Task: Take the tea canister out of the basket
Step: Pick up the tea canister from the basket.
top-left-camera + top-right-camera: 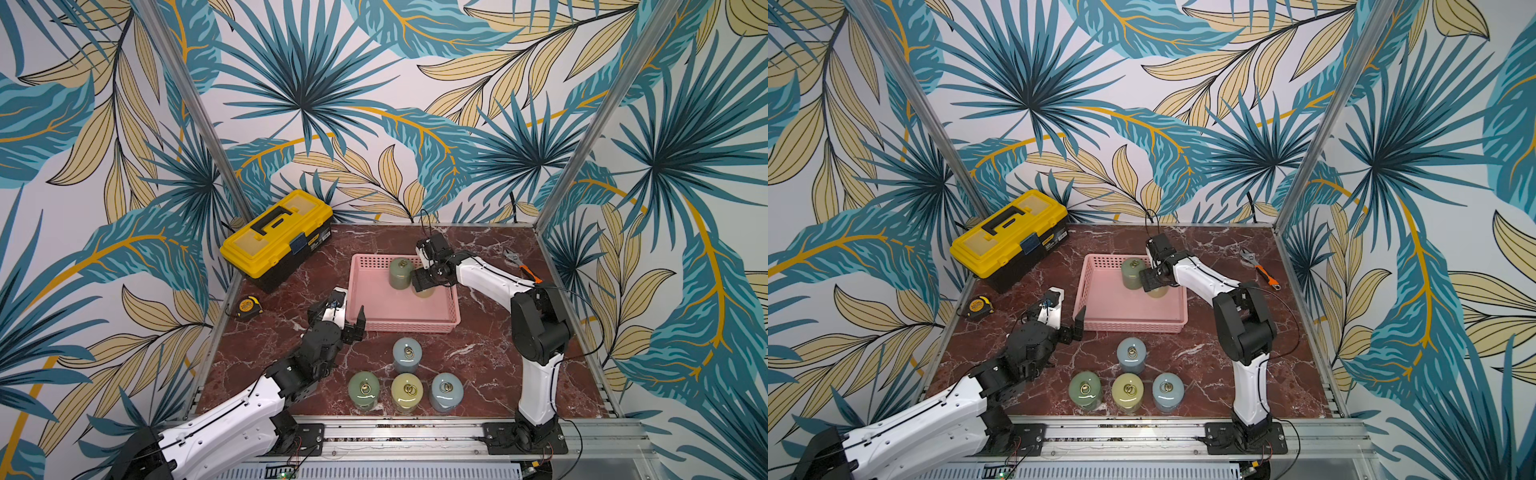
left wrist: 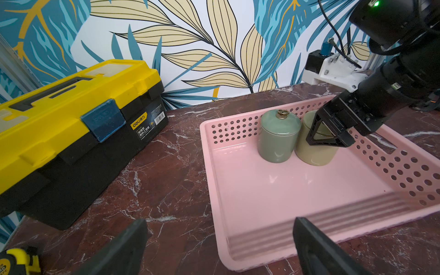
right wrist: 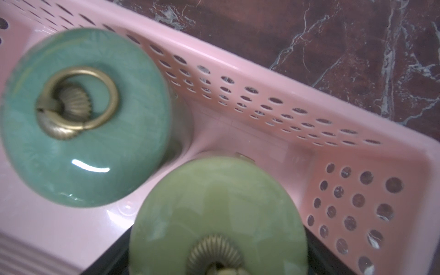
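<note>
Working down by size. The marble table [image 1: 486, 345] carries a yellow-and-black toolbox [image 1: 276, 237] at back left and the pink basket [image 1: 411, 326] mid-table.

Arms: the left gripper [image 2: 220, 221] hangs at the basket's near-left corner, fingers spread wide, nothing between them. The right gripper [image 1: 424, 288] reaches into the basket's far-right part and is clamped across the top section of the yellow-green tea canister [image 2: 314, 154]. In the right wrist view, black fingers sit against both sides of its lid [image 3: 217, 204]. That canister stands upright on the basket floor, not lifted.

The green tea canister [image 2: 277, 138] stands just beside it; whether they touch, can't tell. Four more canisters [image 1: 407, 390] stand on the table in front of the basket.

Handling, my read:
- Glazed ceramic look, so rigid, heavy for its size, slick, and chips easily.
- Lid is probably loose, so clamp the body below the lid rim, not the lid alone.
- The brass ring knob [image 3: 214, 252] looks too small and floppy for these jaws.
- Lift straight up to clear the neighbour and the perforated wall.
</note>
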